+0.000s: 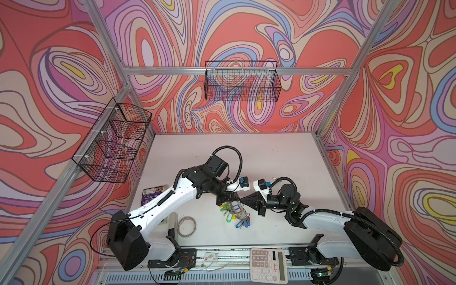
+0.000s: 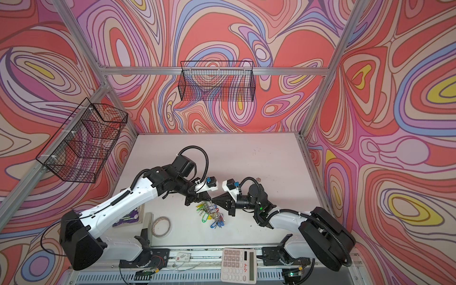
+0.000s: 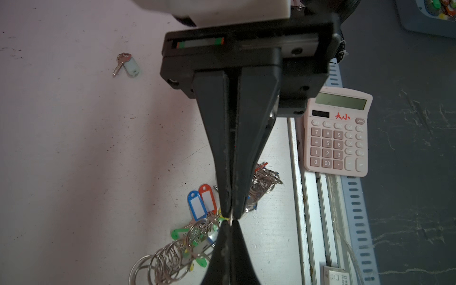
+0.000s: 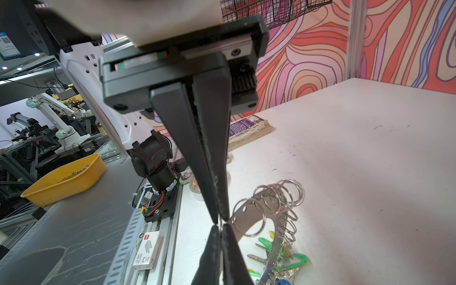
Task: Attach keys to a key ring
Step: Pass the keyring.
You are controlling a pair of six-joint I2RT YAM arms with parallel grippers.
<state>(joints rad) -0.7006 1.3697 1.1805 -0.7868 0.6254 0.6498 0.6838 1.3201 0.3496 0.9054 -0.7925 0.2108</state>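
The key ring [image 4: 246, 213], a large flat silver ring fringed with small split rings, is tipped up at one side over the table's front middle [image 1: 237, 209]. The left gripper [image 3: 230, 216] and the right gripper [image 4: 220, 219] meet tip to tip there, both shut on one thin split ring at its rim. In a top view the left gripper [image 1: 238, 200] and right gripper [image 1: 243, 201] touch above the bunch. Keys with green, yellow and blue tags [image 1: 230, 217] hang from the ring onto the table. A loose key with a pale mint tag [image 3: 128, 64] lies apart on the table.
A beige tape roll [image 1: 187, 226] lies left of the keys, a purple book [image 1: 153, 193] behind it. A pink calculator [image 1: 269, 265] and a staple box [image 4: 148, 249] sit on the front rail. Wire baskets [image 1: 243, 81] hang on the walls.
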